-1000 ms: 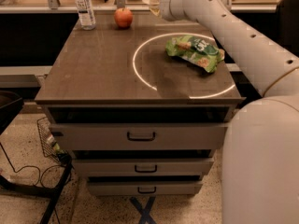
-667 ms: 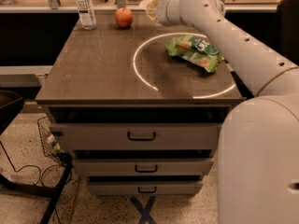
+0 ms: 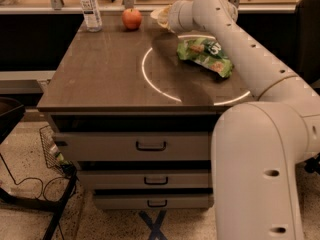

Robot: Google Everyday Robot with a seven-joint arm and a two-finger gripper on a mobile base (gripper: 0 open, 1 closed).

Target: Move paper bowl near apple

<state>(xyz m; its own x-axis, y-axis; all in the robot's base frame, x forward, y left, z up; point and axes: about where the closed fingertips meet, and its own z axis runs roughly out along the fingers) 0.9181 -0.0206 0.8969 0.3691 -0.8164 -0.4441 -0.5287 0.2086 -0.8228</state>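
Note:
The paper bowl (image 3: 159,14) is off-white and shows only in part at the end of my arm, at the table's far edge, just right of the apple (image 3: 132,19). The apple is red with yellowish patches and stands on the tabletop at the far side. My gripper (image 3: 168,18) is shut on the bowl's right side and holds it tilted, close above the table. A narrow gap lies between bowl and apple. My white arm hides the rest of the bowl.
A clear plastic bottle (image 3: 90,6) with a white label stands at the far left corner. A green snack bag (image 3: 205,54) lies right of centre under my arm. The brown table (image 3: 100,79) has drawers below. A wire basket (image 3: 52,149) sits on the floor at left.
My gripper has come down with the bowl toward the tabletop beside the apple. The apple, bottle and snack bag have not moved.

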